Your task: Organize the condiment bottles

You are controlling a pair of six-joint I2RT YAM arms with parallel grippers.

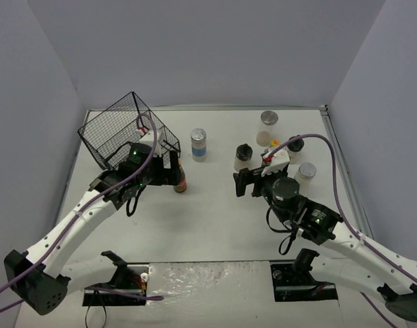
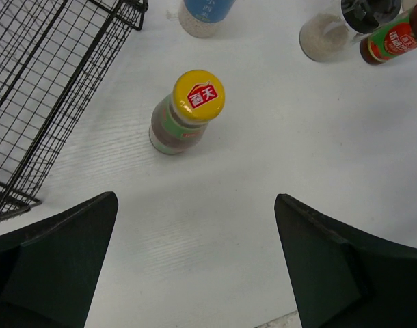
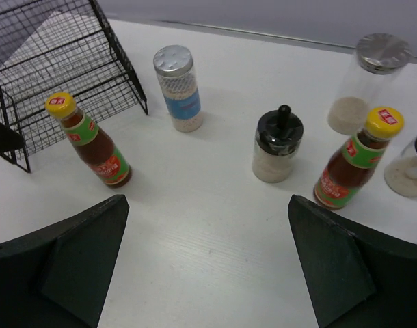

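A dark red sauce bottle with a yellow cap (image 2: 188, 113) stands upright just ahead of my open, empty left gripper (image 2: 196, 198), not between the fingers; in the top view the bottle (image 1: 180, 181) is beside that gripper (image 1: 173, 172). My right gripper (image 3: 208, 201) is open and empty over bare table. Ahead of it stand a blue-labelled jar (image 3: 178, 89), a black-capped shaker (image 3: 277, 147), a second sauce bottle (image 3: 355, 160) and a silver-lidded jar (image 3: 369, 82). Another black-capped shaker (image 1: 295, 147) and a silver-lidded jar (image 1: 306, 171) stand to the right.
A black wire basket (image 1: 126, 130) sits tilted at the back left, close behind my left gripper; its wire edge shows in the left wrist view (image 2: 44, 89). The walls enclose the table (image 1: 208, 225) on three sides.
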